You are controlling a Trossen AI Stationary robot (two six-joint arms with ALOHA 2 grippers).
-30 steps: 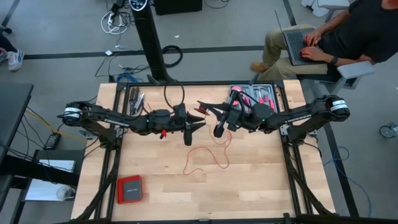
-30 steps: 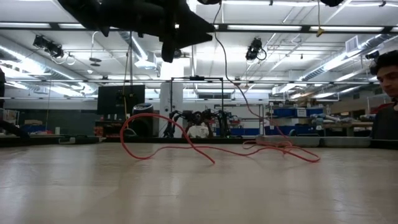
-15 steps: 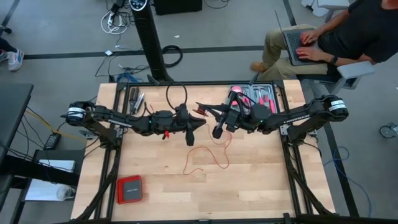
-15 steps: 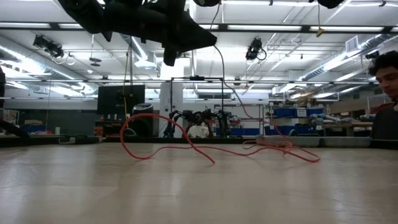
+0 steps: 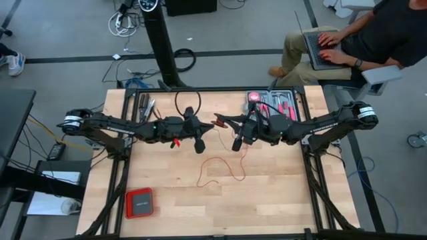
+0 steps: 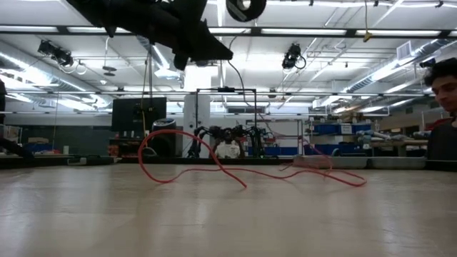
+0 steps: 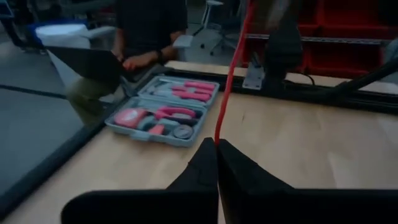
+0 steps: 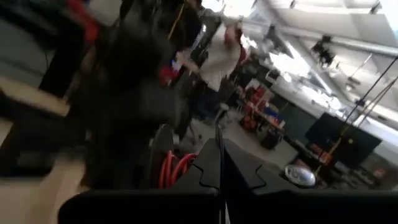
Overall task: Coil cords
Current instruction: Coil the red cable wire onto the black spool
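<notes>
The thin red cord (image 5: 223,170) lies in loose loops on the wooden table; in the low view the red cord (image 6: 214,165) rests on its curves. One strand rises to my two grippers, which meet tip to tip above the table's middle. My left gripper (image 5: 208,127) is shut on that strand, as the left wrist view shows at my left gripper (image 7: 216,144). My right gripper (image 5: 220,121) faces it, also shut, with a thin strand leaving its tips at my right gripper (image 8: 220,147). My left gripper pinches one strand of the cord (image 7: 219,127) between its two fingertips, coming about level from the table's left. The strand runs straight from the tips toward the other gripper, clear of the table. My right gripper is shut on a thin strand (image 8: 217,127) that leaves its fingertips; it comes about level from the table's right. Which part of the cord this is cannot be told. Part of the cord (image 6: 275,125) is coiled at my right gripper's fingers; the rest hangs slack to the table.
A grey tool tray (image 5: 270,103) sits at the far right, loose tools (image 5: 145,107) at the far left, a flat red box (image 5: 139,202) near the front left. A black cable loop (image 5: 188,103) arches over the left wrist. A person (image 5: 347,40) sits beyond the far right corner.
My left gripper has shut on the raised strand of the cord and has rolled a little. The loops on the table have stayed about where they were.
</notes>
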